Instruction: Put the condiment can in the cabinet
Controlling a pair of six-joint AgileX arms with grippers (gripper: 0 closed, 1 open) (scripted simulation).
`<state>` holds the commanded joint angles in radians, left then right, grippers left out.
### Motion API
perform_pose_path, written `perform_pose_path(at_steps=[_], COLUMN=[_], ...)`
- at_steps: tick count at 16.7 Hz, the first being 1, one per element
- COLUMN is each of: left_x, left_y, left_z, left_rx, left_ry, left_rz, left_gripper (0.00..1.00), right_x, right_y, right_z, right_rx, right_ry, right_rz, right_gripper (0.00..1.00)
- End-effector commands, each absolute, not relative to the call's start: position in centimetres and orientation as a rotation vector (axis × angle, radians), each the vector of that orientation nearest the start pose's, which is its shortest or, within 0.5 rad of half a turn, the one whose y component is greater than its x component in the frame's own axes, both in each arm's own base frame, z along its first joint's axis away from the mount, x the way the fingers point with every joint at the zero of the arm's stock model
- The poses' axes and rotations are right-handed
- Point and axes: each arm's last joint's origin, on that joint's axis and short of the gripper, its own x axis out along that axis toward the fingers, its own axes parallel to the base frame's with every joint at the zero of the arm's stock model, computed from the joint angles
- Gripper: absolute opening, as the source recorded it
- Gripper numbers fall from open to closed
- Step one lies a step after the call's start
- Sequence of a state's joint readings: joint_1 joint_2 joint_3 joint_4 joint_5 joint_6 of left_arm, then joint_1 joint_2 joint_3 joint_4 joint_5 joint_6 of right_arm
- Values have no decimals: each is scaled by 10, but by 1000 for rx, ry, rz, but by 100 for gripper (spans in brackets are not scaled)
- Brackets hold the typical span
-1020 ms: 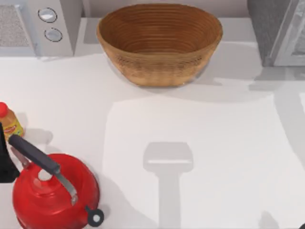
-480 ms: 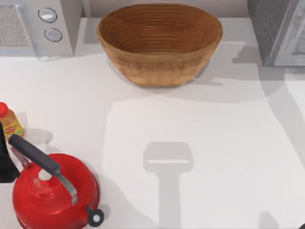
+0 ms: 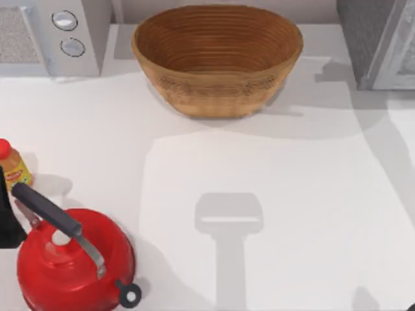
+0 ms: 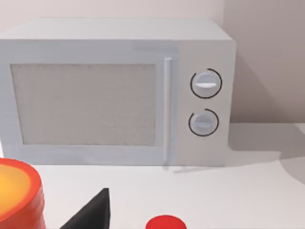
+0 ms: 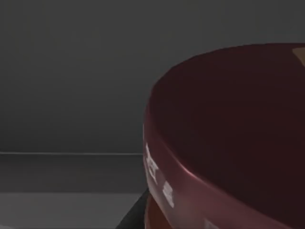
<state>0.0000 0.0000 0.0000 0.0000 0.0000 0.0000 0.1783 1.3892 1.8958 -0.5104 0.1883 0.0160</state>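
The condiment can's maroon lid (image 5: 228, 138) looms close to the right wrist camera against the cabinet's (image 3: 376, 39) dark inside, likely for placing; grip unclear.

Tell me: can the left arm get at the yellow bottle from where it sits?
Probably yes. The left gripper sits at the table's left edge, right beside the yellow bottle, with nothing between them; the red kettle crowds its other side.

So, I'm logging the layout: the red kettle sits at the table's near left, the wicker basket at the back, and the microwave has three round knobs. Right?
Not quite: the microwave has two round knobs, as the left wrist view shows. The red kettle at the near left and the wicker basket at the back are as you say.
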Motion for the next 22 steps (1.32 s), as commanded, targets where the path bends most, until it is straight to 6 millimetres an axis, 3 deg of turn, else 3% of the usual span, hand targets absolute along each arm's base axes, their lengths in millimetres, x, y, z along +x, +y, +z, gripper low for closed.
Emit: perform_pose_path(at_steps=[3, 6, 9, 15, 22], left_x=[106, 106, 106, 106, 106], left_y=[-1, -1, -1, -1, -1], left_z=[160, 160, 160, 160, 160], left_rx=[0, 0, 0, 0, 0], left_ry=[0, 0, 0, 0, 0], left_rz=[0, 0, 0, 0, 0], left_gripper=[100, 100, 100, 100, 100], right_x=[294, 354, 388, 396, 396], right_y=[47, 51, 50, 45, 45], right_z=[535, 521, 511, 509, 509], right_rx=[1, 1, 1, 3, 3], right_ry=[-13, 13, 13, 4, 4], right_rz=[-2, -2, 5, 2, 2], right_gripper=[0, 0, 0, 0, 53])
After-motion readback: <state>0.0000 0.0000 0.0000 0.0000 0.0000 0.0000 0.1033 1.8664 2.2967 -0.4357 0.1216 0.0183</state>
